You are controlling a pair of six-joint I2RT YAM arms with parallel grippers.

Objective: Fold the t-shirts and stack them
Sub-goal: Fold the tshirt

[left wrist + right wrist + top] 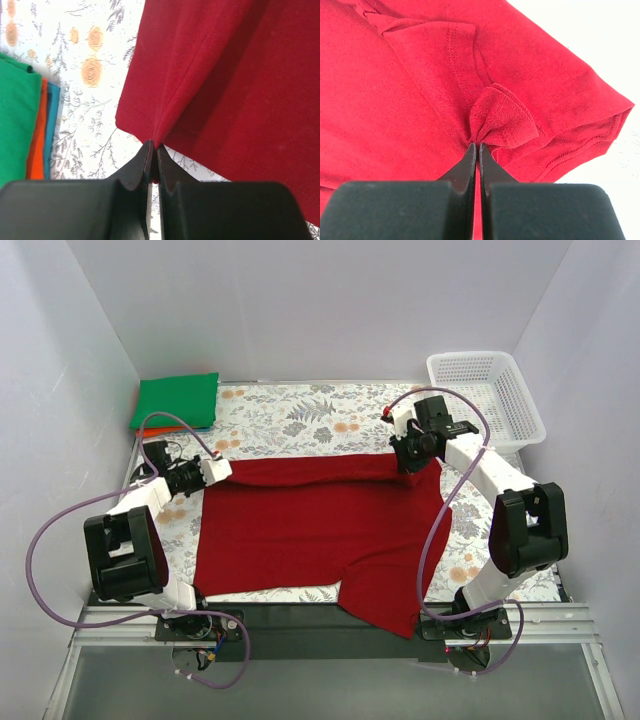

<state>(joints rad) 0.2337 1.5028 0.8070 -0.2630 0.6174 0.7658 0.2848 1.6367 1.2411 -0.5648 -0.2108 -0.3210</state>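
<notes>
A dark red t-shirt (310, 525) lies spread across the flowered table, one part hanging over the near edge. My left gripper (222, 469) is shut on its far left corner (142, 127). My right gripper (410, 465) is shut on a bunched fold at its far right side (500, 120). A folded bright green t-shirt (178, 400) rests at the far left on an orange t-shirt (150, 430); in the left wrist view the green t-shirt (15, 115) and the orange t-shirt's edge (37, 145) lie stacked.
A white lattice basket (485, 395) stands at the far right corner. A blue cloth edge (51, 125) lies under the orange one. White walls close in the table on three sides.
</notes>
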